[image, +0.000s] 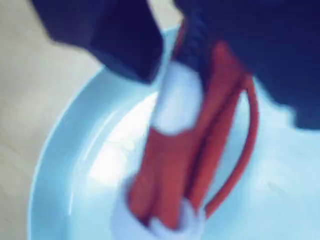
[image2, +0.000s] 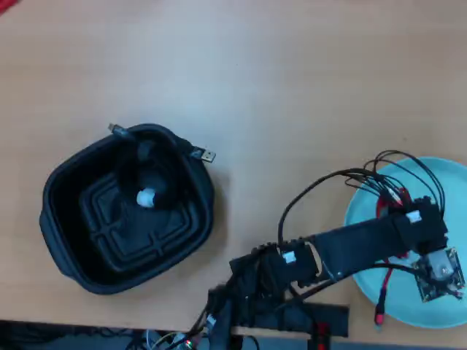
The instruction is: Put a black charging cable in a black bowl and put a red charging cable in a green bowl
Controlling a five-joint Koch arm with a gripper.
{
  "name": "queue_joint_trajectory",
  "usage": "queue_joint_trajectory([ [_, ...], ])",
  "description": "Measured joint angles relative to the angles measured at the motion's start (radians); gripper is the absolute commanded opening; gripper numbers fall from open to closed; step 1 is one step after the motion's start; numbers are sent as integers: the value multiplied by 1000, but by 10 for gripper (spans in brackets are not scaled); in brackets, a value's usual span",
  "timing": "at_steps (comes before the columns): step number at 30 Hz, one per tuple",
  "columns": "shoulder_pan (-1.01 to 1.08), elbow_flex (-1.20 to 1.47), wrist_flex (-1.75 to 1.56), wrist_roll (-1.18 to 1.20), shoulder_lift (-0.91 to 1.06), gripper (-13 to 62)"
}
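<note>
Watching: arm parked over the pale bowl (image2: 363,219), black cable (image2: 149,171) already coiled in the black bowl (image2: 66,240).
Red cable (image: 172,165): bundled, hanging over the pale bowl.
Gripper (image: 172,70): jaws look clamped on the bundle's top, though it's blurry.
Handling: light, floppy, loops spring loose, I reckon.
Grab spot: the white tie (image: 177,100), where the strands bunch.
</note>
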Motion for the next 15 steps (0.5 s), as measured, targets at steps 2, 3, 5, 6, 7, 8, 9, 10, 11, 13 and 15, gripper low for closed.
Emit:
queue_joint_trajectory([
  [2, -6, 0, 0, -2, 0, 591],
  [3, -8, 0, 0, 0, 0, 567],
  [5, -9, 0, 0, 2, 2, 551],
  [6, -11, 0, 0, 2, 2, 547],
  [7, -11, 0, 0, 2, 0, 545],
  [8, -11, 0, 0, 2, 0, 545],
  [9, -11, 0, 0, 2, 2, 541],
  [10, -12, 0, 0, 2, 2, 529],
  [11, -15, 0, 0, 2, 2, 509],
  [13, -29, 0, 0, -5, 2, 440],
  [15, -37, 0, 0, -23, 21, 336],
])
